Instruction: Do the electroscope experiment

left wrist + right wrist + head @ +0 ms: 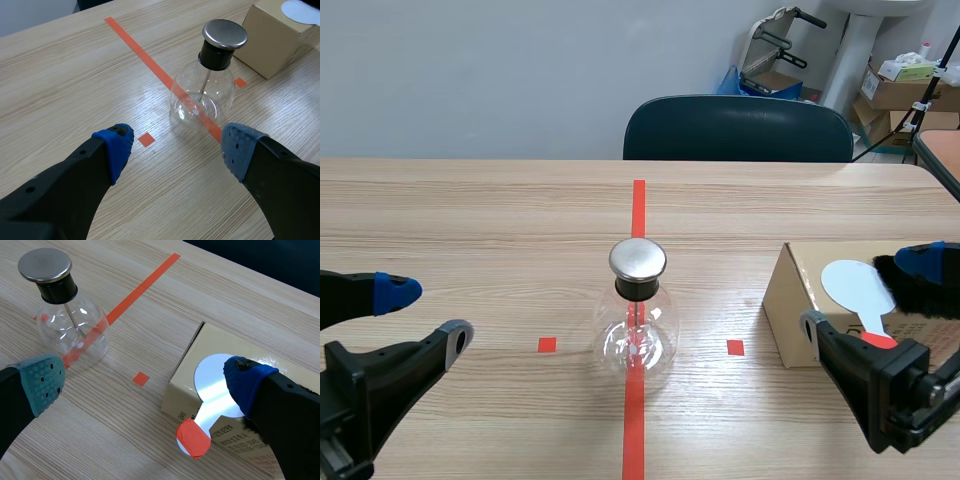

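Electroscope (638, 310) is sitting untouched ahead of left gripper (177, 145) and right gripper (145, 380), both gaping; paddle (215, 386) beneath the right is probably awaiting pickup.

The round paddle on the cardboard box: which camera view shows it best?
The right wrist view: the paddle lies close, disc and red-taped handle visible. The scene view shows it smaller; the left wrist view catches only its edge.

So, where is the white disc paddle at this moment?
In the scene view the white disc paddle lies on top of the cardboard box, right of the glass flask.
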`<state>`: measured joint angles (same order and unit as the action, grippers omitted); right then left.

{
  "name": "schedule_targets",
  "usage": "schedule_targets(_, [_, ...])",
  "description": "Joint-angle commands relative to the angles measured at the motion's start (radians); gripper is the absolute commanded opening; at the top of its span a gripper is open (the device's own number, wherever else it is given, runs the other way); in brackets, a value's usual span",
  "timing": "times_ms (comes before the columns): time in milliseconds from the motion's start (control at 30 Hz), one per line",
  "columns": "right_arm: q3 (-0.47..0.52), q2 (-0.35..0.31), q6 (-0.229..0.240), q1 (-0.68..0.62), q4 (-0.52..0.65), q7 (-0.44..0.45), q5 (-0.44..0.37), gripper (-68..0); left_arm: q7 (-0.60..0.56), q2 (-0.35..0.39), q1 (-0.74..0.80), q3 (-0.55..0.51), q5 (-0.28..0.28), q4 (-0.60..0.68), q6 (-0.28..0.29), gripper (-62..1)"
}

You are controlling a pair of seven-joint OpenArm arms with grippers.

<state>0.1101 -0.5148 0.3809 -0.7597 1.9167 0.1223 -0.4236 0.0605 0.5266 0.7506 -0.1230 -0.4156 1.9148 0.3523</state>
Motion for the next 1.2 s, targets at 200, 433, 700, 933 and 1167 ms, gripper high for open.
schedule_targets(200, [0.008,-0.002,0.001,0.009,0.012,0.011,-0.008,0.4,0.002,0.0,0.0,0.002,-0.005,0.01,0.002,-21.2])
schedule_targets(433, [0.008,-0.002,0.001,0.009,0.012,0.011,-0.007,0.4,0.001,0.0,-0.001,0.002,-0.005,0.01,0.002,-21.2])
schedule_targets(700, [0.008,-0.003,0.017,0.009,0.013,0.018,0.057,0.4,0.001,0.0,-0.003,0.002,-0.005,0.01,0.002,-21.2])
schedule_targets(933, [0.008,-0.003,0.04,-0.09,0.063,0.072,0.431,0.4,0.0,0.006,-0.003,0.002,-0.006,0.01,0.002,-21.2])
schedule_targets(1167, [0.008,0.056,-0.32,-0.297,0.074,0.147,0.941,0.4,-0.019,0.042,-0.003,0.014,-0.006,0.011,0.018,-21.2])
